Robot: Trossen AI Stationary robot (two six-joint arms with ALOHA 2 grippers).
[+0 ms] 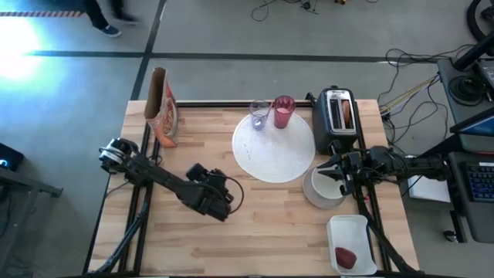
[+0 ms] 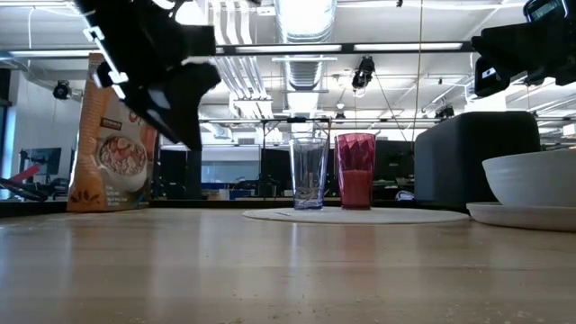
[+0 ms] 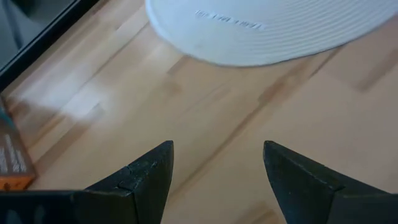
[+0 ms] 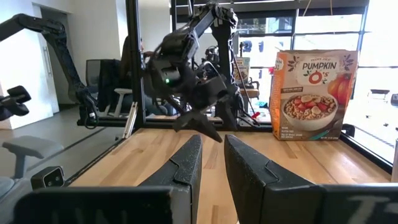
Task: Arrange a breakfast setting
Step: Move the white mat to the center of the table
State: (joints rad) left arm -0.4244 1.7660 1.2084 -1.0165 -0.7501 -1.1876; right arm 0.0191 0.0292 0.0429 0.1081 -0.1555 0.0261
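Open workshop with grey concrete floor (image 1: 231, 27) around a light wooden butcher-block table (image 1: 255, 224)

Dark tape lines cross the floor beyond the table's far edge; loose cables (image 1: 409, 85) trail past its far right corner; a silver ceiling duct (image 2: 306, 22) and long strip lights (image 2: 423, 47) run overhead; tall bright windows (image 4: 323, 25) face the left edge; a black office chair (image 4: 102, 78) stands by a white wall (image 4: 93, 31).
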